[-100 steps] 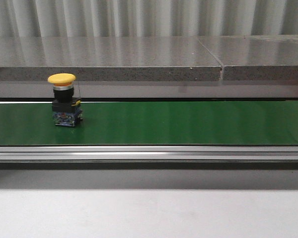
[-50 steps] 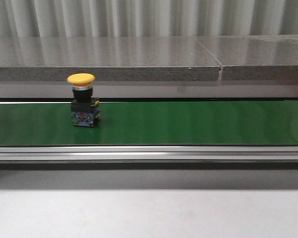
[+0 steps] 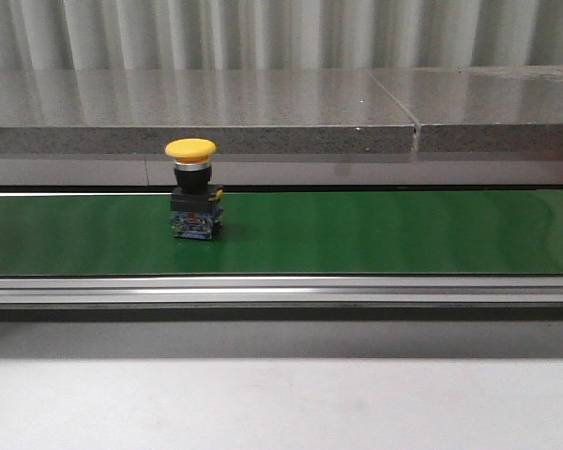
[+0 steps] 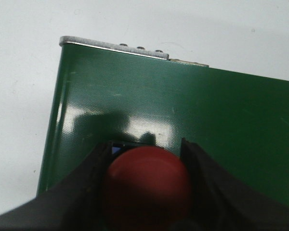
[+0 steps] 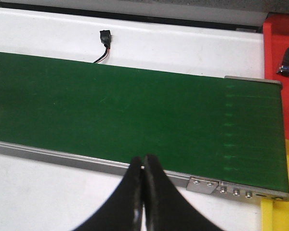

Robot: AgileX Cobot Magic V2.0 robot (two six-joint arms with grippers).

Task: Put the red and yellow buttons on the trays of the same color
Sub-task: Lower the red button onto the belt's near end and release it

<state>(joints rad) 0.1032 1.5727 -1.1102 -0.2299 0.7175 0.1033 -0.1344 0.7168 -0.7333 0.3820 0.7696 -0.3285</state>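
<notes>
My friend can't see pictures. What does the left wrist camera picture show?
A round red button sits between the two dark fingers of the left end effector, filling the lower middle of the picture. Under it lies a shiny green conveyor belt, whose end has a metal strip, on a white table.

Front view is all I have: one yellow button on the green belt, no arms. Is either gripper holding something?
Observer: Yes. The left gripper is shut on a red button above the belt's end.
Operator: And the right one?
Observer: The right gripper is shut and empty, at the belt's near edge.
Operator: Any trays?
Observer: A red tray past the belt's other end already holds parts; a yellow edge shows beside it.
</notes>
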